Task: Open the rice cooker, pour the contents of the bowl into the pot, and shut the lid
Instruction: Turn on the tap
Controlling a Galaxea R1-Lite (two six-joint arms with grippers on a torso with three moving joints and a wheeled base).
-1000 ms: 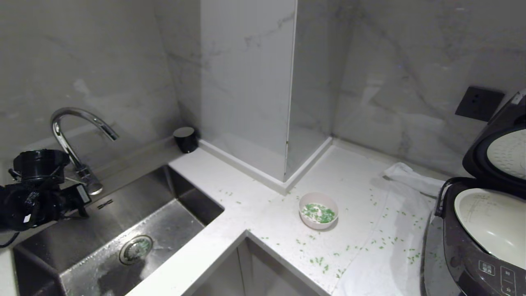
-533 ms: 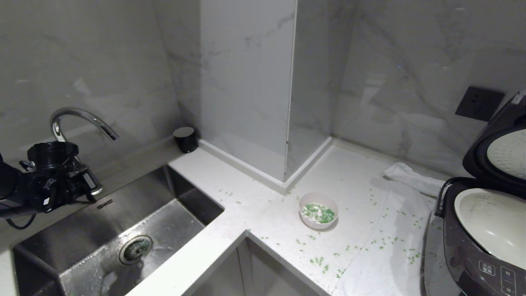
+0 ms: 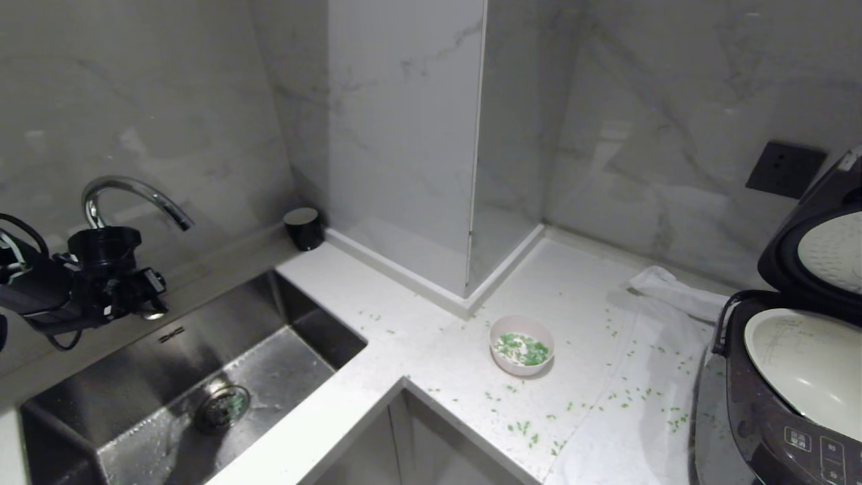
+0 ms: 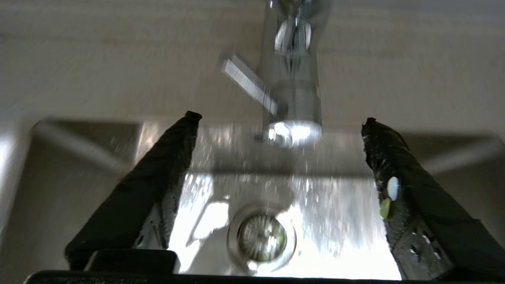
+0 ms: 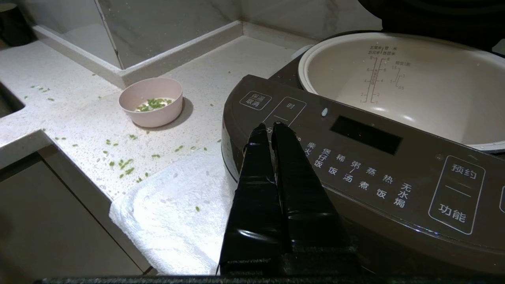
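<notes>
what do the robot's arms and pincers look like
Both are black. The left arm is dark and bulky with a round cylinder on top and thin black cables looping off it. The left pincer has two long tapered fingers covered in black tape, one carrying a small white and a small green speck. The right pincer has the same glossy tape-wrapped tapered fingers.

The sink (image 3: 202,377) lies at the left, the faucet (image 3: 128,195) behind it. The bowl (image 3: 522,345) stands on the counter (image 3: 417,337) right of the sink, grains (image 3: 522,349) inside. The rice cooker (image 3: 774,404) stands far right, near, on a cloth (image 3: 626,417), pot (image 3: 808,370) inside.
</notes>
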